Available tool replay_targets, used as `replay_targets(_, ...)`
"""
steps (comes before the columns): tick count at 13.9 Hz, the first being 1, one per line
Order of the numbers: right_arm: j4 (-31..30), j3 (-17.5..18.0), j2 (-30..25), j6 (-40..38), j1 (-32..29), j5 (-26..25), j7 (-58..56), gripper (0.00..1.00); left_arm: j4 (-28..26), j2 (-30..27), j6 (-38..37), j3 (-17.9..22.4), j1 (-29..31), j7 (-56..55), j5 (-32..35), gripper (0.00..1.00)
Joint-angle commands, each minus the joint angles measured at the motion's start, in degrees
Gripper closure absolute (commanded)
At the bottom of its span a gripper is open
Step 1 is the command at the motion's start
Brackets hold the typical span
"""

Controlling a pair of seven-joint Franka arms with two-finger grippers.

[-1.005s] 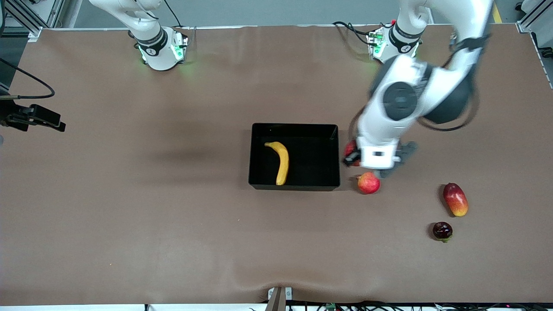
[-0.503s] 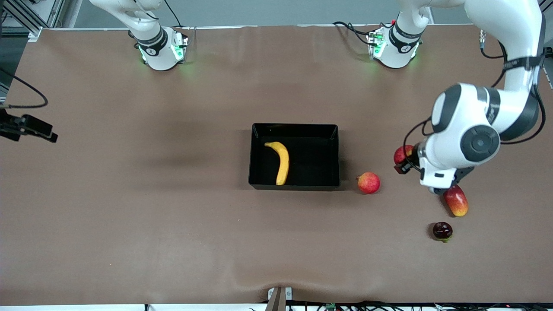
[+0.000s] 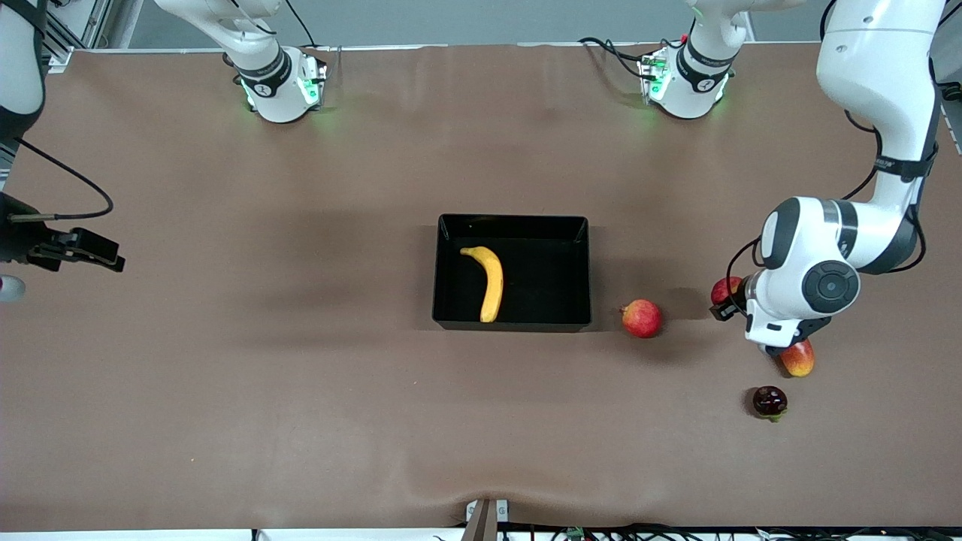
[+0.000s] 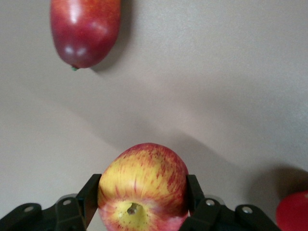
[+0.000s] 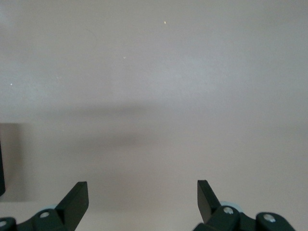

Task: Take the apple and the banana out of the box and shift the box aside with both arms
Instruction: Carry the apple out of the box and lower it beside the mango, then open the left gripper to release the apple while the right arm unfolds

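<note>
The black box (image 3: 579,272) stands mid-table with the yellow banana (image 3: 489,282) lying in it. My left gripper (image 3: 724,302) is shut on the small red apple with yellowish streaks (image 3: 726,287) and holds it above the table, over the spot beside the mango (image 3: 800,359). In the left wrist view the apple (image 4: 143,185) sits between both fingers (image 4: 90,199) of the left gripper (image 4: 143,204). My right gripper (image 3: 101,253) is open and empty over the right arm's end of the table; the right wrist view shows the right gripper (image 5: 143,197) over bare table.
A pinkish-red round fruit with a nub (image 3: 641,318) lies beside the box toward the left arm's end. The mango is partly hidden by the left arm and shows in the left wrist view (image 4: 84,30). A dark round fruit (image 3: 769,401) lies nearer the camera.
My left arm has swung away from the box toward the left arm's end of the table, carrying the apple, and now hovers by the mango. My right gripper shifted slightly.
</note>
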Motion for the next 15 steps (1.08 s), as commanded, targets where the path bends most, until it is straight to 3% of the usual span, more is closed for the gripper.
replay_targets(1,0.44,0.08,2.08,1.44,1.14,-1.47,0.38,0.00,-0.59,1.67,2.04,-0.54,1.11,0.45,2.60,1.00)
replay_targets(6,0.36,0.08,5.16,4.43,1.05,-4.20,0.38,0.00,-1.73,4.40,3.19,-0.63,2.26,0.45,4.80,1.00)
replay_targets(7,0.44,0.08,6.12,4.61,1.05,-5.33,0.38,0.00,-1.73,4.57,3.19,-0.63,2.26,0.45,4.80,0.79)
replay_targets(8,0.44,0.08,7.44,5.22,1.22,-6.91,-0.05,0.00,-1.73,4.66,3.19,-0.63,2.26,0.45,4.80,0.33)
replay_targets(9,0.44,0.08,7.80,5.48,0.88,-7.27,-0.40,0.00,-1.73,4.40,3.10,-0.63,2.09,0.37,4.80,0.00)
replay_targets(12,0.71,0.00,8.06,5.22,0.44,-10.68,-0.32,0.00,-0.95,0.20,-1.18,-1.51,1.47,-0.34,4.28,0.00)
replay_targets(15,2.10,0.00,7.80,5.31,0.61,-11.93,-0.06,0.00,2.82,-4.73,-8.04,-7.82,1.56,-3.30,3.14,0.00)
